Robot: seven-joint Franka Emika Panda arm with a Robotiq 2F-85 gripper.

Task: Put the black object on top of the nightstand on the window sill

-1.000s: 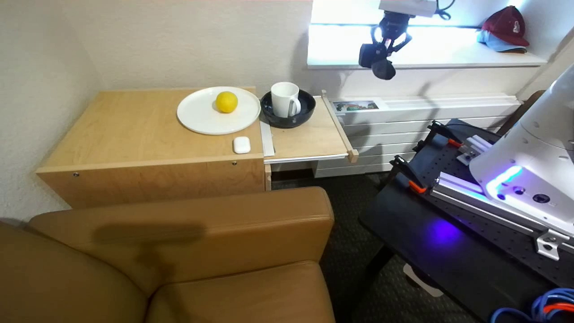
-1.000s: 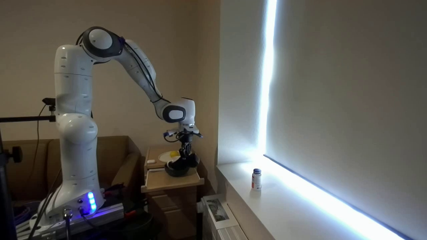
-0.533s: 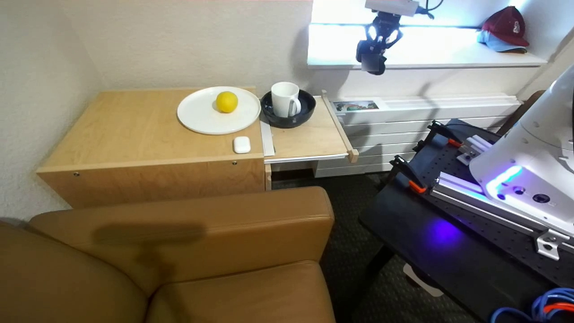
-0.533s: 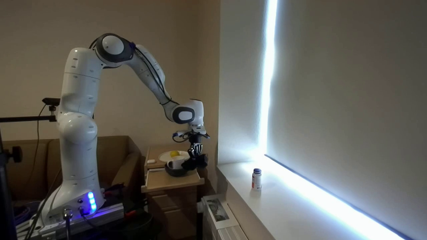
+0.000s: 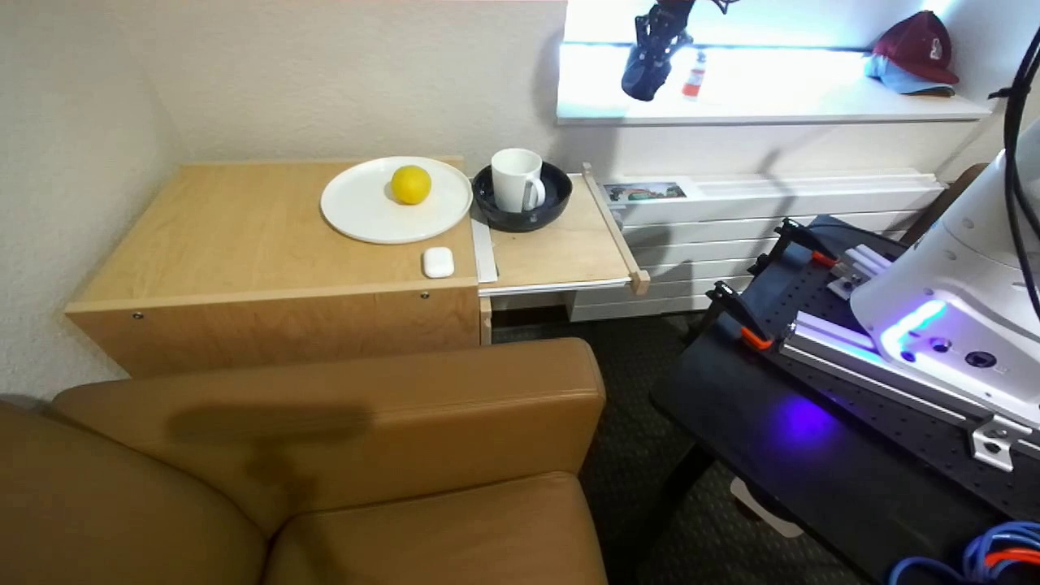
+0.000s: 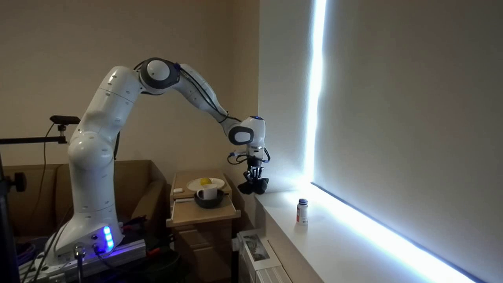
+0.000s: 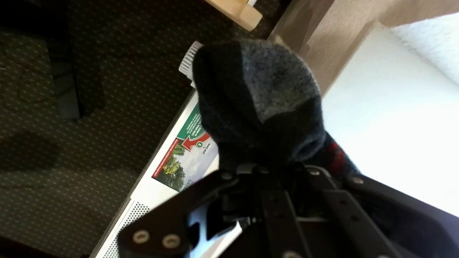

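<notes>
The black two-fingered gripper (image 6: 254, 178) is clamped on the black-and-grey cloth bundle (image 7: 258, 96) near the white window sill (image 6: 330, 243). Only an exterior view shows the maroon cap (image 5: 916, 45) on the sill; only the wrist view resolves the red arrow (image 7: 188, 144) on the printed card (image 7: 179, 168) below it, lettering (image 7: 193, 129) illegibly small.

Mixed light, strong glare.
Light leaks past blind (image 6: 393, 98), bleaching window sill (image 5: 796, 93); shadow across sofa (image 5: 504, 422); wrist view foreground blurred.
</notes>
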